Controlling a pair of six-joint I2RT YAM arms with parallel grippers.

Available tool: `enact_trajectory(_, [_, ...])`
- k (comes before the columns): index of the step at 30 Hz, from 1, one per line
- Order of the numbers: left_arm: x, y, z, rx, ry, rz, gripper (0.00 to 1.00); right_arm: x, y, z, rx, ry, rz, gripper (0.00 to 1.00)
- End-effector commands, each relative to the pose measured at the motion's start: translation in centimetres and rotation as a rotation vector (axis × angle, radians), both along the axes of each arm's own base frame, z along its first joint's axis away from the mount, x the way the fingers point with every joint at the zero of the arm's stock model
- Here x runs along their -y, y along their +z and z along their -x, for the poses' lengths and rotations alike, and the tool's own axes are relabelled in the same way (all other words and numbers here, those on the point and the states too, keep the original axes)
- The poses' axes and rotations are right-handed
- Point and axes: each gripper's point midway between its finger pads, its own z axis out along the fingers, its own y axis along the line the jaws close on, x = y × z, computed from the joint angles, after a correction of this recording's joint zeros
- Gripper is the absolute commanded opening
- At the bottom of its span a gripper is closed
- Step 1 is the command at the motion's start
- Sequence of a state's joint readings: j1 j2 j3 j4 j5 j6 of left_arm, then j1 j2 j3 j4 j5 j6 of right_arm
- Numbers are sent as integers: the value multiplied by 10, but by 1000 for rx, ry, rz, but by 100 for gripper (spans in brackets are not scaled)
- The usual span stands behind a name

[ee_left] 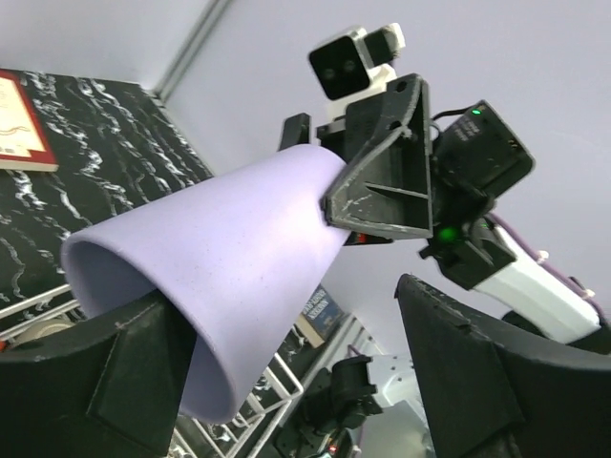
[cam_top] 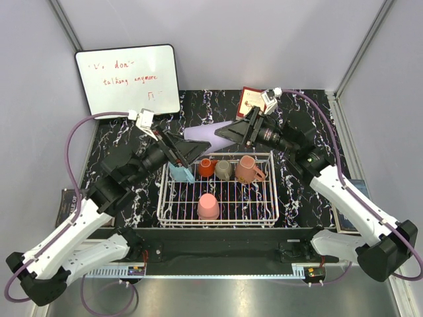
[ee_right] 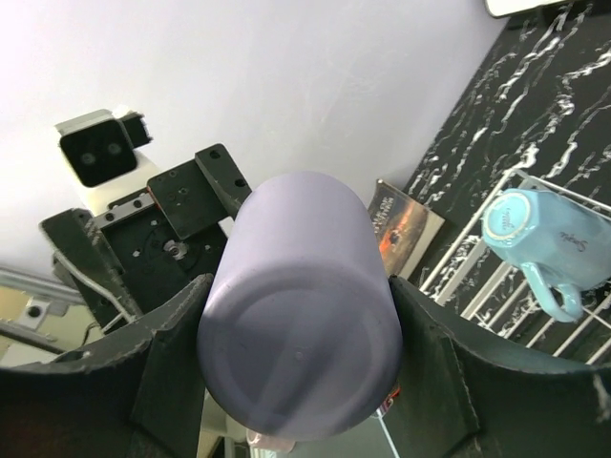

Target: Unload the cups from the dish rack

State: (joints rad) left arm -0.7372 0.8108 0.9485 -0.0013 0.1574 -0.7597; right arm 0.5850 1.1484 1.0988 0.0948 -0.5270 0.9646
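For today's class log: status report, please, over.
Right gripper shut on lavender tumbler, aloft by dish rack far edge. Left gripper open, straddling its rim. Five cups at rack. Nothing blocking.

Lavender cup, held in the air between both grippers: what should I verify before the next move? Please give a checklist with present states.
1. Right gripper grips the lavender cup at its base: ok, both fingers press its sides.
2. Left gripper closed on the cup's open end: not ok, a gap shows beside one finger.
3. Cup clear of the dish rack: ok, it hangs beyond the far side.
4. Blue cup clear of the left arm: ok, the gripper is high above it.
5. Right gripper safe to release: not ok, the left one does not grip.
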Motion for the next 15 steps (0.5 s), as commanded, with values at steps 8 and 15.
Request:
enact_trajectory(8, [14,17,12,48,-139,119,30,-3,19,7,13,136,-185,0])
enact_trajectory(15, [17,13,9,26,-169,110,0,-8,19,15,15,219,-202,0])
